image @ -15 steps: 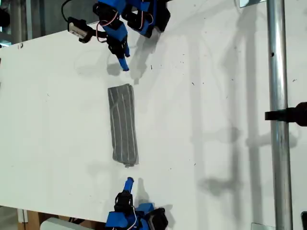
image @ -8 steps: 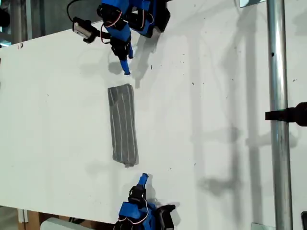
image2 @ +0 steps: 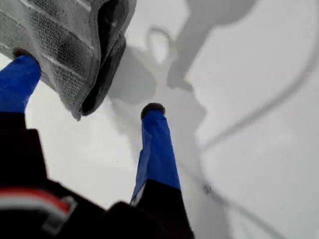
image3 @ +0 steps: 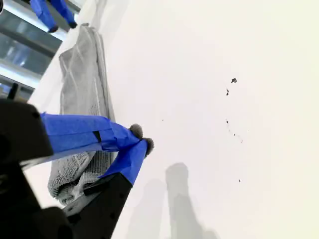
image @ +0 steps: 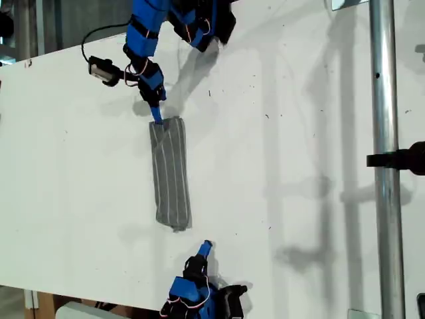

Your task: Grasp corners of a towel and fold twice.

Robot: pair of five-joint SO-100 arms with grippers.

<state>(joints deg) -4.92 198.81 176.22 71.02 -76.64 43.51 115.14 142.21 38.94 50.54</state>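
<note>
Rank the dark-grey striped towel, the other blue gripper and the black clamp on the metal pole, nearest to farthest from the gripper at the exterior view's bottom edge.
1. Dark-grey striped towel, just up and left of my second gripper in the exterior view.
2. My first gripper, at the towel's far end.
3. Black clamp, far at that view's right.

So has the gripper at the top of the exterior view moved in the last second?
Yes. My first gripper came down the exterior view, closing the gap to the towel, which stayed put; it now straddles the towel's top corner.
</note>
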